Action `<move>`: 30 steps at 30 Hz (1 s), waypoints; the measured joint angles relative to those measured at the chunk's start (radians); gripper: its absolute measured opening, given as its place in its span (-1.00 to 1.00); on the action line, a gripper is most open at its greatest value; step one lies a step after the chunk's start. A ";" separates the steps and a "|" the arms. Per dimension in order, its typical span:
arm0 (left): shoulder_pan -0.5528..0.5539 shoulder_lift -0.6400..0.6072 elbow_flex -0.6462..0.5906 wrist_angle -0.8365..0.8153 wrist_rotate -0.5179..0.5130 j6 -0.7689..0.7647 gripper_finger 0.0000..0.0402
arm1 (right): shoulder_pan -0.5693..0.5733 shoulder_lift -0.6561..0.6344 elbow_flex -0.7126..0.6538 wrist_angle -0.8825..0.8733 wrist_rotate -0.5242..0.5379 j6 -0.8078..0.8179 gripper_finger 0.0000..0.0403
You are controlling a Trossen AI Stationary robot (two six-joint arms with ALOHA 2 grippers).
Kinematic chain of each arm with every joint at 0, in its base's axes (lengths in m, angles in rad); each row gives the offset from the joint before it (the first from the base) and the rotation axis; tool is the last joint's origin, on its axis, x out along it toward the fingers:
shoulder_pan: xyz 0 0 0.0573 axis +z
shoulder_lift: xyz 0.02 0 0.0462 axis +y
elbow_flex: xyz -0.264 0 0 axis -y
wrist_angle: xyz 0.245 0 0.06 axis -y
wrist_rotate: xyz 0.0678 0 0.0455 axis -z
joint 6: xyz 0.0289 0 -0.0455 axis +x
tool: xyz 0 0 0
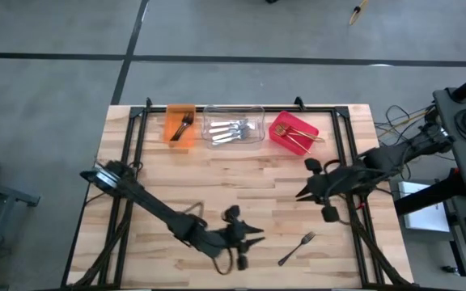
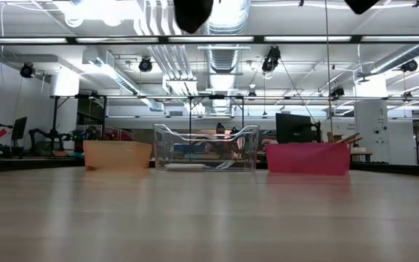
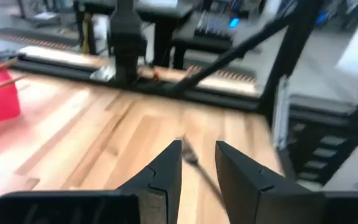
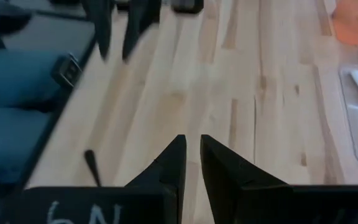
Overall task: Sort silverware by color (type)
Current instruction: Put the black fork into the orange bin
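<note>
Main risk we saw: the one loose dark fork (image 1: 297, 247) lay flat on the table (image 1: 241, 174), thin and low, so a pinch coming in at a shallow angle could skate it along the wood or off the near edge instead of lifting it. The left gripper (image 1: 255, 235) was well above the table, short of that fork, on its handle side, fingers (image 3: 166, 171) apart with a narrow gap and nothing between them; in the left wrist view the fork showed just beyond the tips, roughly in line with the gap, not touching. With that little opening we judged a small sideways error would put a fingertip on top of the fork rather than around it. The right gripper (image 1: 302, 194) hovered farther from the fork, toward the bins, fingers nearly together and empty. Second risk: both arms converging on the same fork. Beyond it, the orange bin (image 1: 180, 125) held a dark fork, the clear bin (image 1: 233, 127) the silver forks, the red bin (image 1: 294, 132) the gold ones.
</note>
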 joint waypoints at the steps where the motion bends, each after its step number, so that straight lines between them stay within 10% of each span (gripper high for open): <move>1: 0.000 0.029 0.052 -0.061 -0.012 -0.010 -0.61 | 0.007 -0.015 0.000 0.000 0.000 0.010 -0.81; 10: 0.001 0.247 0.503 -0.647 -0.187 -0.176 -0.61 | 0.030 -0.057 -0.023 0.000 0.000 0.011 -0.81; 23: 0.013 0.594 1.094 -1.060 -0.221 -0.184 -0.61 | 0.036 -0.053 -0.042 0.016 0.002 0.011 -0.81; 30: 0.022 0.604 1.009 -0.984 -0.223 -0.216 -0.61 | 0.036 -0.052 -0.043 0.016 0.001 0.010 -0.81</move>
